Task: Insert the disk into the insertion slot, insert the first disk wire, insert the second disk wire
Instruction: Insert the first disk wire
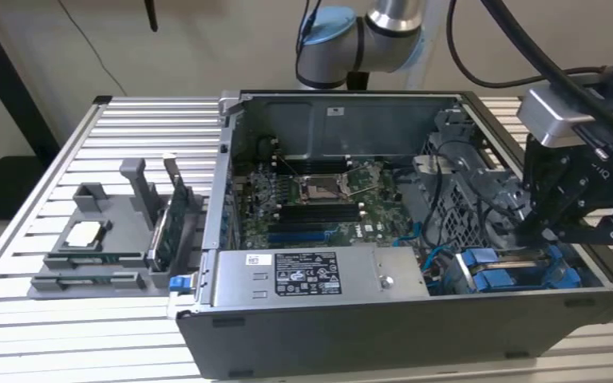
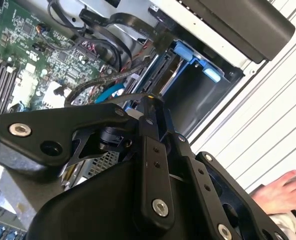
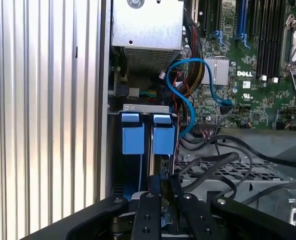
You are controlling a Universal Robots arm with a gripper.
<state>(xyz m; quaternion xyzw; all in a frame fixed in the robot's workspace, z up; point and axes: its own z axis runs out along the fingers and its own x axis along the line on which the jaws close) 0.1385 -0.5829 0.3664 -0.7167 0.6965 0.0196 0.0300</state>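
My gripper [image 1: 549,233] reaches down into the dark grey drive cage at the exterior view's right end of the open computer case. Its two black fingers [image 3: 155,184] stand pressed close together, and a thin black wire [image 2: 108,97] runs up to their tips [image 2: 150,102]; the wire's plug is hidden. Just beyond the fingertips, two bright blue carrier fronts [image 3: 163,139] sit side by side in the cage's insertion slot [image 2: 197,95]. The disk's metal body is mostly hidden behind them.
A grey labelled power-supply box [image 1: 318,275] lies beside the cage. A blue cable [image 3: 187,100] and black cables [image 3: 227,160] loop over the motherboard [image 1: 318,199]. A grey parts fixture [image 1: 109,239] stands on the slatted table. A person's hand [image 2: 282,192] rests near the case.
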